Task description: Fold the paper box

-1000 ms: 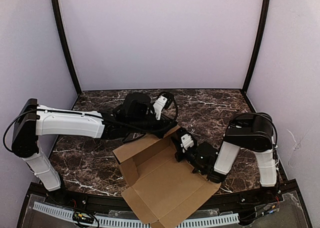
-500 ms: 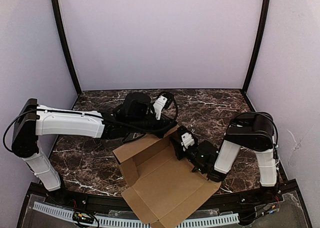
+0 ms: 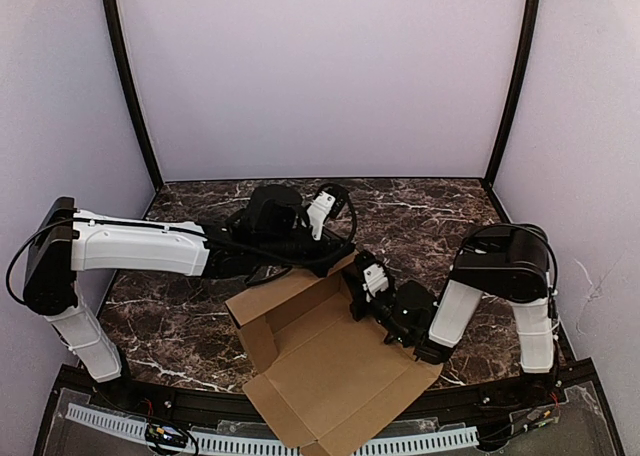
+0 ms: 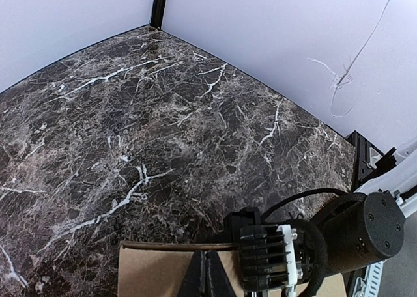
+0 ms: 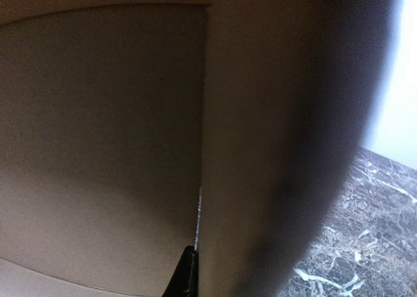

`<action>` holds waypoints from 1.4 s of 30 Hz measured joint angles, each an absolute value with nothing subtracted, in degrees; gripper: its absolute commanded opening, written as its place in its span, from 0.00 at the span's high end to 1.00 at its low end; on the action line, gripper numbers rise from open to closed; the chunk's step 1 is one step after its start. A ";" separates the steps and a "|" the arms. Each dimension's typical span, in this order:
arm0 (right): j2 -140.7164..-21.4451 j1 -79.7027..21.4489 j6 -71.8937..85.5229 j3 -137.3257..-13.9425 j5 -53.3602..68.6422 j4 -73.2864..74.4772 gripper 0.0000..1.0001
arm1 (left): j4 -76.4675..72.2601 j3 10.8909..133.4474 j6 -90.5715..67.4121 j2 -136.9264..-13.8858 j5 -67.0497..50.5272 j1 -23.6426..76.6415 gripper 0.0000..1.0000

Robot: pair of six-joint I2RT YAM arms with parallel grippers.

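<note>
paper box: plain brown cardboard, unprinted; duller brown in shadow close against the right gripper.
table: dark brown-black marble with white veining, the same pattern beyond the left gripper and either side of it.
left gripper: black fingers; white piece just behind them.
right gripper: black body; white block on top.
left arm: white shells, black joints and cable.
right arm: white link, black motor housing.
walls: pale lilac, plain; thin dark scratch line on the wall far beyond the left gripper.
corner posts: black.
slotted rail: white, along the near edge of the table.
</note>
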State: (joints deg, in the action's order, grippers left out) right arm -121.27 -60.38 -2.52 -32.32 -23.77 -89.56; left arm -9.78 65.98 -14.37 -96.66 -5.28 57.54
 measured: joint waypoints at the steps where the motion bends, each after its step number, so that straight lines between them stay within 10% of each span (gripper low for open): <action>1: -121.21 -60.36 -2.57 -32.29 -23.90 -89.58 0.41 | -9.80 65.98 -14.37 -96.66 -5.26 57.56 0.99; 8: -116.95 -60.38 -4.49 -30.13 -24.99 -89.54 0.14 | -9.78 66.00 -14.37 -96.66 -5.08 57.56 0.99; 15: -107.13 -63.88 -6.04 -24.58 -28.12 -88.82 0.07 | -9.15 66.32 -14.39 -96.66 -4.97 57.56 0.99; 42: -79.33 -86.52 -5.93 -20.14 -41.91 -53.10 0.04 | 14.17 71.88 -12.58 -87.11 3.29 58.00 0.68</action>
